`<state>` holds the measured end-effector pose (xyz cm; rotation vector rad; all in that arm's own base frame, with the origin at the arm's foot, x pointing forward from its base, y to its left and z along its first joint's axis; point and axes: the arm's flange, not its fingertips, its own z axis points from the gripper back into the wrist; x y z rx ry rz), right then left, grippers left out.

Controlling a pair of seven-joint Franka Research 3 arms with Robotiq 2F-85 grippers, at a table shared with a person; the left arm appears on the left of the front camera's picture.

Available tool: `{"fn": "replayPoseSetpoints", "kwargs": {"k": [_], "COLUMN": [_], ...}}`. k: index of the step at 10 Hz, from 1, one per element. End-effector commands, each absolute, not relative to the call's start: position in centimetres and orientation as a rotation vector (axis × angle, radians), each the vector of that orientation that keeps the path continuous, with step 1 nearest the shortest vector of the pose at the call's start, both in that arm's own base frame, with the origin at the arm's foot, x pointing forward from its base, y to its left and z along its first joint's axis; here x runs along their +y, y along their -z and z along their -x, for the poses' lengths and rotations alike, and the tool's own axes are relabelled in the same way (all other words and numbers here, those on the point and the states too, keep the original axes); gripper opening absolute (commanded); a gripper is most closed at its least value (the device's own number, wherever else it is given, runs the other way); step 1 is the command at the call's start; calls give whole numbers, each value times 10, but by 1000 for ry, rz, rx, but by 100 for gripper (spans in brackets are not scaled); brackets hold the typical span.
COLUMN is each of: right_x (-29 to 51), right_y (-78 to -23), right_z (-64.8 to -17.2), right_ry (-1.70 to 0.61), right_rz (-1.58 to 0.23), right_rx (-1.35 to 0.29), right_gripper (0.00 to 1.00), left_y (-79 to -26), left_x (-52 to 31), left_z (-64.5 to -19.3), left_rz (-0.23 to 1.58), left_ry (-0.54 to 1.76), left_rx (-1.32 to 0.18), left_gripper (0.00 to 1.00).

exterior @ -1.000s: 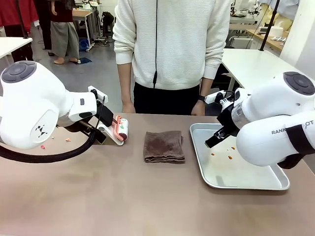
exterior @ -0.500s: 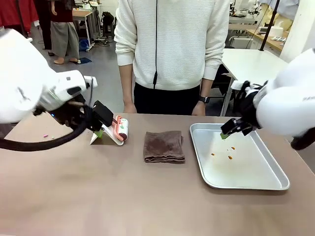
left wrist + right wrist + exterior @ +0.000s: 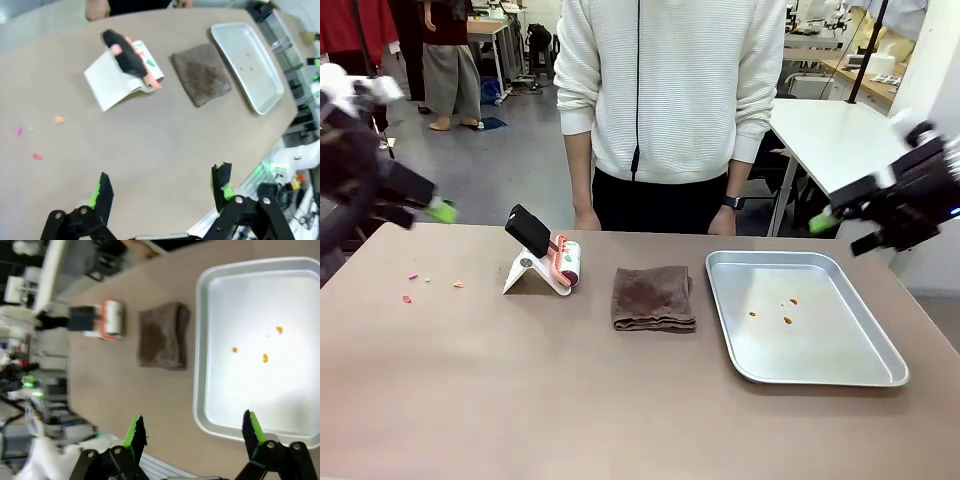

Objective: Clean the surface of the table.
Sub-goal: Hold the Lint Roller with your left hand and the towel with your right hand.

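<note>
The tan-brown table (image 3: pixel 570 400) carries a few small pink and orange crumbs (image 3: pixel 408 297) near its left end. My left gripper (image 3: pixel 435 208) hangs blurred above the far left edge, and in the left wrist view it (image 3: pixel 162 187) is open, high over the table (image 3: pixel 150 145) and the crumbs (image 3: pixel 59 119), holding nothing. My right gripper (image 3: pixel 842 232) hovers above the far right side; in the right wrist view it (image 3: pixel 192 430) stands open over the tray's near rim, also holding nothing.
A lint roller on a white stand (image 3: pixel 555 262) sits left of centre, a folded brown cloth (image 3: pixel 653 297) in the middle, and a metal tray (image 3: pixel 820 375) with orange crumbs (image 3: pixel 787 320) on the right. A person (image 3: pixel 670 100) stands at the far edge.
Both arms have swung up and outward from the table's middle: the left one away from the lint roller to the left edge, the right one off the tray to the right. Both stayed open.
</note>
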<state>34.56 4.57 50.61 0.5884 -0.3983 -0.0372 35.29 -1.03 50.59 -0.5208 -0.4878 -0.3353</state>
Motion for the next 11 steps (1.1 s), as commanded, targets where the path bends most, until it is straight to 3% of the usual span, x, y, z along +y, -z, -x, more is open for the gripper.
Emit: {"fn": "replayPoseSetpoints", "kwargs": {"k": [1, 2, 3, 4, 5, 6, 8, 9, 10, 11], "right_x": [-2, -36, -69, -98, -118, -131, -148, -156, -194, -194], "right_y": [-486, -482, -471, -456, -439, -419, -396, -388, -435, -435], "right_z": [-278, -267, -264, -262, -259, -258, -254, -249, -282, -282], "right_ry": [82, 160, 263, 352, 433, 490, 541, 587, 553, 553], "right_rz": [-786, -868, -929, -996, -1049, -1083, -1132, -1137, -1098, -1098], "right_rx": [-504, -513, -493, -461, -451, -415, -411, -453, -387, -387], "right_gripper": [100, 100, 100, 100, 100, 100, 100, 100, 100, 100], "left_y": [-383, -384, -348, -332, -353, -391, -450, -449, -448, -458], "left_x": [57, 88, 77, 59, 117, 144, 126, 127, 123, 185], "left_z": [-363, -353, -264, -206, -246, -257, -280, -284, -288, -320], "left_rz": [685, 812, 910, 953, 1012, 1042, 1017, 1001, 929, 1025], "left_ry": [263, 205, 107, 9, -24, -54, -55, -46, -86, -60], "left_rx": [-507, -567, -656, -747, -852, -925, -938, -926, -909, -940], "left_gripper": [100, 100, 100, 100, 100, 100, 100, 100, 100, 100]}}
